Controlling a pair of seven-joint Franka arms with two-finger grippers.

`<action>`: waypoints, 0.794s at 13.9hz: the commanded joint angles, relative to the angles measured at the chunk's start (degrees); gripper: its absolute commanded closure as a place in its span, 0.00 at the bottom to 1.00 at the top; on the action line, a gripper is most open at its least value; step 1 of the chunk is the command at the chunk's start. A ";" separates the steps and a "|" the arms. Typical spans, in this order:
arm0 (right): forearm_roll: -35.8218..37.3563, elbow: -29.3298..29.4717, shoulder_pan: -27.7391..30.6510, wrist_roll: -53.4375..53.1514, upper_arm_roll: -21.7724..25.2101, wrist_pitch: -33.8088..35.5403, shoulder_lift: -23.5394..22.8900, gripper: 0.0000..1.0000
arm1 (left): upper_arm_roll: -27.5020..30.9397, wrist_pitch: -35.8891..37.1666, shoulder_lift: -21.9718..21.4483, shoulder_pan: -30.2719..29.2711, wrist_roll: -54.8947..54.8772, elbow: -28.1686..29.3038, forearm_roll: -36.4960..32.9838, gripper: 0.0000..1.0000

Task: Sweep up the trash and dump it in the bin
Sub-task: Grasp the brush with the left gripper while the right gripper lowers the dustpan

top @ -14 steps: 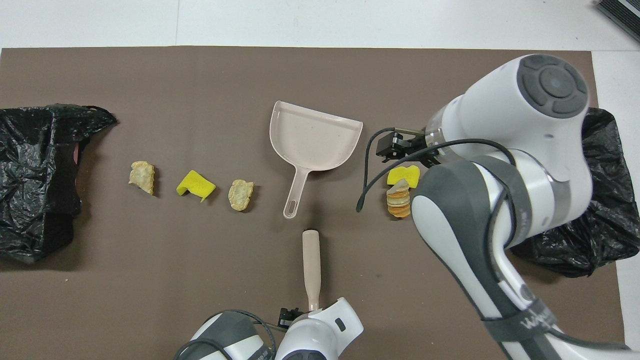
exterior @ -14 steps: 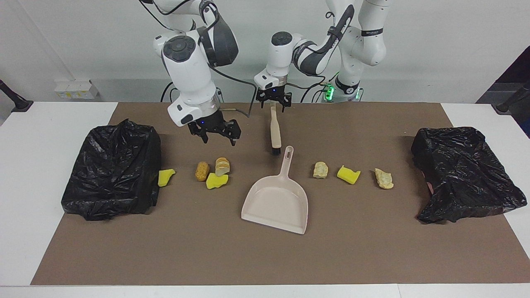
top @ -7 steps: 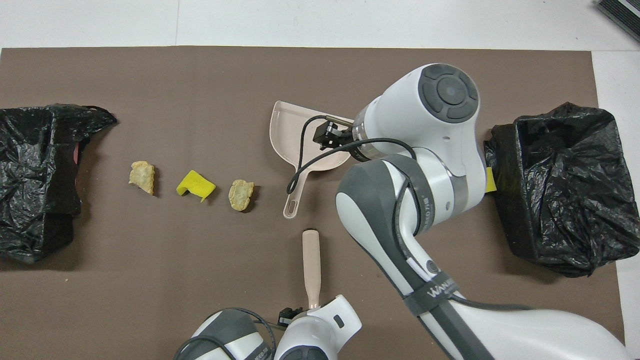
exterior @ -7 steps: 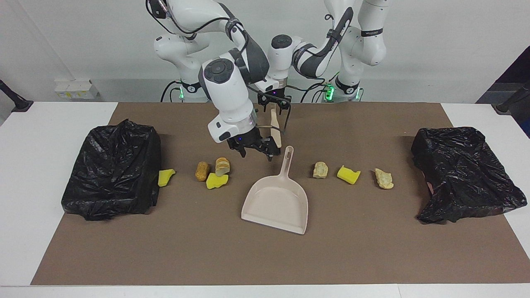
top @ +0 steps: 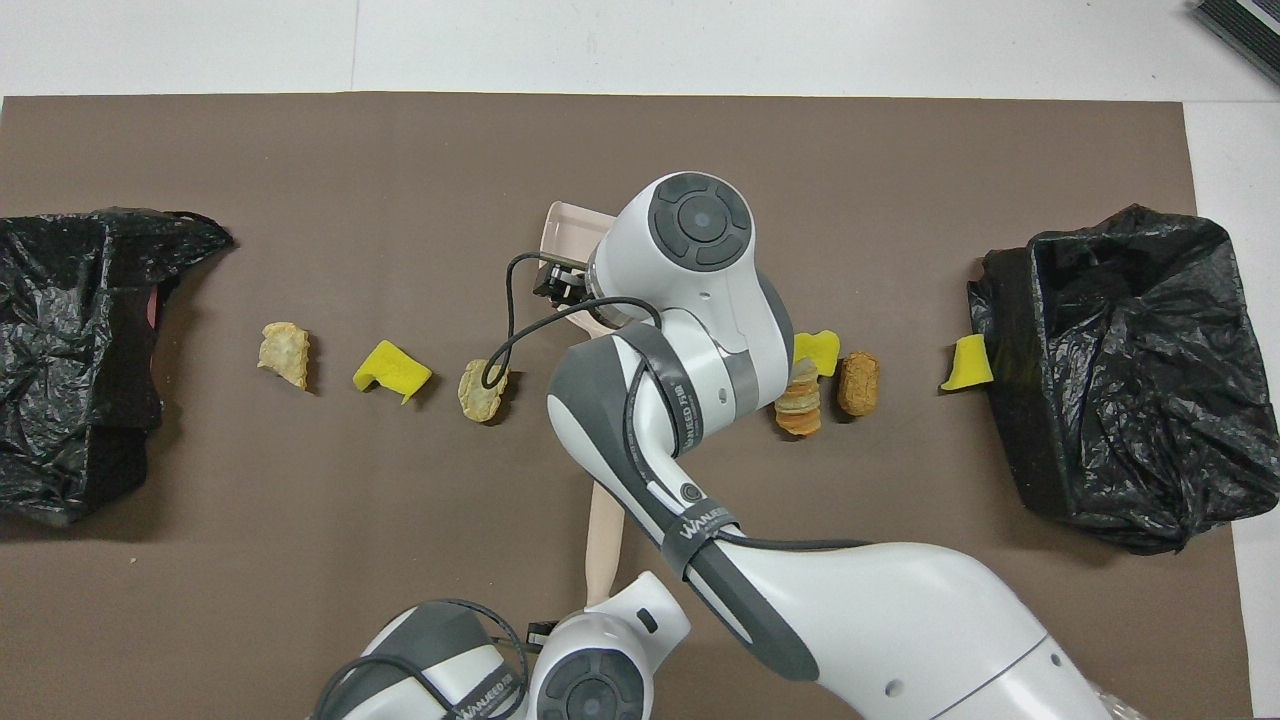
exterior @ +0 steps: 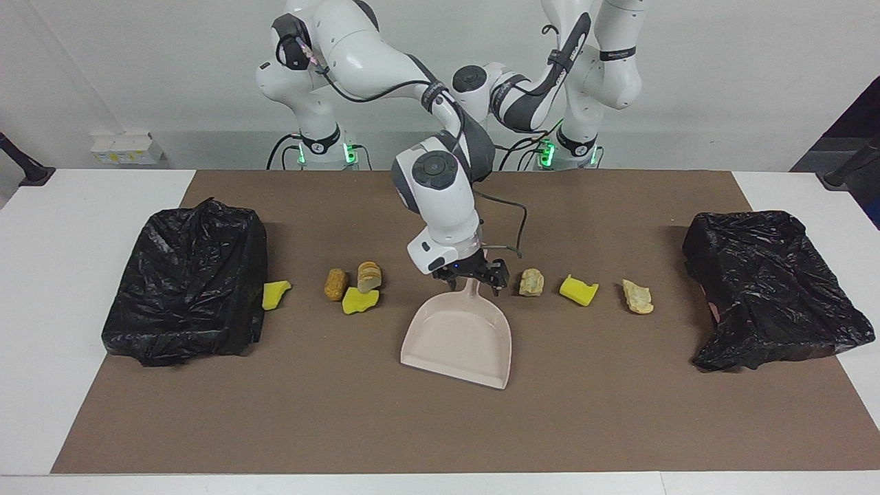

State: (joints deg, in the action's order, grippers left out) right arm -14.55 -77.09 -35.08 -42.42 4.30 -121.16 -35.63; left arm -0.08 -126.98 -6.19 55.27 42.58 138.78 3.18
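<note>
A beige dustpan lies mid-table, its handle pointing toward the robots. My right gripper is above that handle, open, still coming down to it. Nearer the robots lies the brush, its pale handle running under my left wrist, which covers the left gripper; the right arm hides it in the facing view. Several trash scraps lie in a row beside the dustpan: a yellow piece, a brown chunk, a bread chunk, a yellow piece, then beige, yellow, beige.
A bin lined with a black bag stands at the right arm's end of the brown mat, another at the left arm's end. The right arm's cable loops over the beige scrap closest to the dustpan.
My right arm swung from above the scraps at its own end across to the dustpan handle and is still coming down. My left gripper closed on the brush handle and has begun to move it.
</note>
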 commanded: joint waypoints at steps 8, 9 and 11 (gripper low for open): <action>-1.62 -7.63 -1.13 -0.91 -0.35 6.64 5.30 0.00 | -0.01 15.88 -10.14 -17.10 -12.05 -0.70 -10.74 1.00; -1.62 -7.89 -1.13 -0.92 -0.44 5.24 5.30 0.00 | -0.01 17.37 -12.07 -19.73 -14.69 -0.70 -11.27 1.00; -1.62 -9.03 -1.74 -1.09 -0.70 4.78 5.13 0.00 | 0.16 18.96 -13.50 -25.36 -19.97 -1.93 -12.41 1.00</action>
State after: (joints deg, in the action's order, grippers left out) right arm -14.76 -82.81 -36.46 -42.42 4.07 -114.79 -32.17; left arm 0.57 -110.49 -16.70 34.35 26.99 137.45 -7.87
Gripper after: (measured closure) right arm 0.000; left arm 0.736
